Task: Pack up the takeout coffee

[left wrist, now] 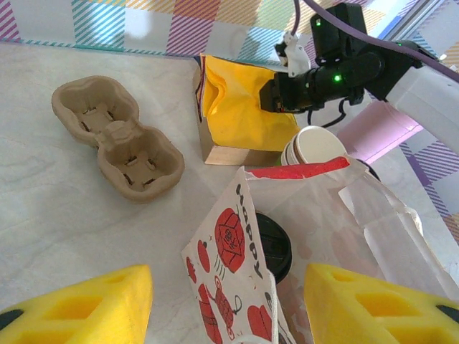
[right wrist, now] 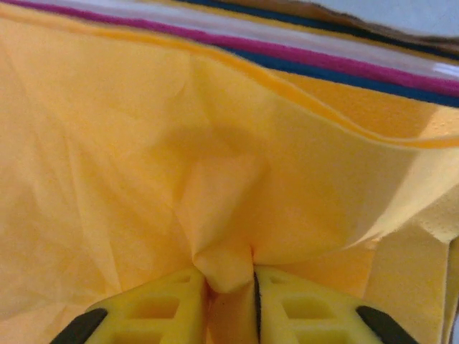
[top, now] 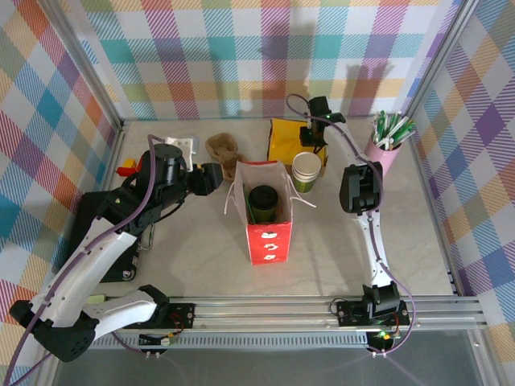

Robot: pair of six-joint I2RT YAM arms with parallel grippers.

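Note:
The takeout coffee point(top: 262, 197), a green cup with a black lid point(left wrist: 276, 244), stands inside the open red-and-white paper bag point(top: 268, 237). My left gripper point(left wrist: 229, 287) is open at the bag's left side. Its yellow fingers point(left wrist: 86, 304) stand wide apart, with the bag's printed wall point(left wrist: 229, 265) between them and untouched. At the back, my right gripper point(right wrist: 229, 287) is shut on a pinched fold of yellow napkin point(right wrist: 215, 158). In the top view that gripper point(top: 310, 143) sits at the right edge of the yellow napkin pack point(top: 286, 138).
A stack of green-and-white cups point(top: 306, 169) stands just right of the bag. The pink cup of sticks point(top: 385, 149) is at the far right. A brown pulp cup carrier point(left wrist: 118, 136) lies behind and left of the bag. Checked walls close in three sides.

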